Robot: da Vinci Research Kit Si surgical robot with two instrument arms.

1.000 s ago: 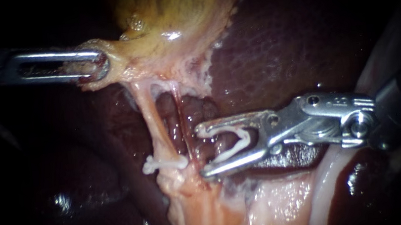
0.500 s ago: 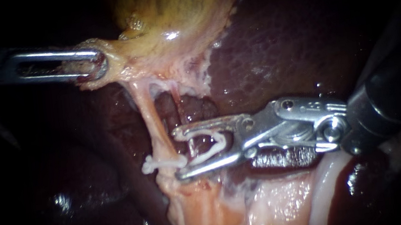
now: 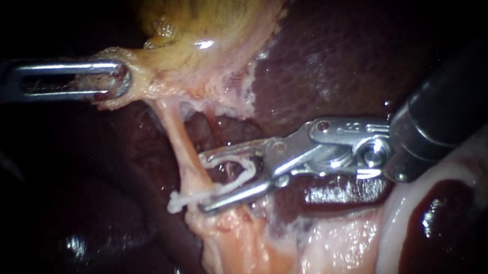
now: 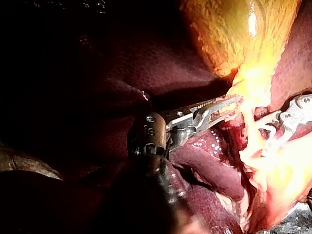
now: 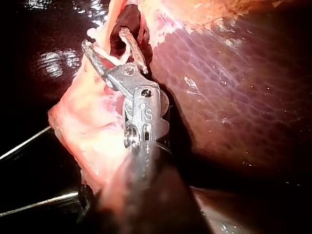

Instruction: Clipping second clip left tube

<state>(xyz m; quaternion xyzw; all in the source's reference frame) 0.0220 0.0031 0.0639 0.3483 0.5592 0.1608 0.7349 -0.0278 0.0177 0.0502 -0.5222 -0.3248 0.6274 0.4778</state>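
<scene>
My left instrument (image 3: 111, 78) comes in from the left, its jaws shut on the pale edge of the yellow gallbladder (image 3: 207, 14), holding it taut. From there the left tube (image 3: 183, 143) runs down as a pale strand. A white clip (image 3: 179, 200) sits across its lower part. My right instrument (image 3: 200, 183) carries an open white clip (image 3: 243, 176) between its spread jaws. Its jaw tips reach the tube's right side, one above and one below the seated clip. In the right wrist view the right instrument (image 5: 105, 39) holds the clip against pale tissue.
Dark red liver (image 3: 332, 55) lies behind and to the right. A pale tissue mass (image 3: 250, 257) sits below the tubes, and a white fold (image 3: 398, 217) curves at lower right. In the left wrist view my left instrument (image 4: 224, 105) grips beside the gallbladder (image 4: 234, 34).
My right instrument has slid left with its clip, from just right of the tubes to the left tube. The seated clip has tipped slightly. The left instrument has held still.
</scene>
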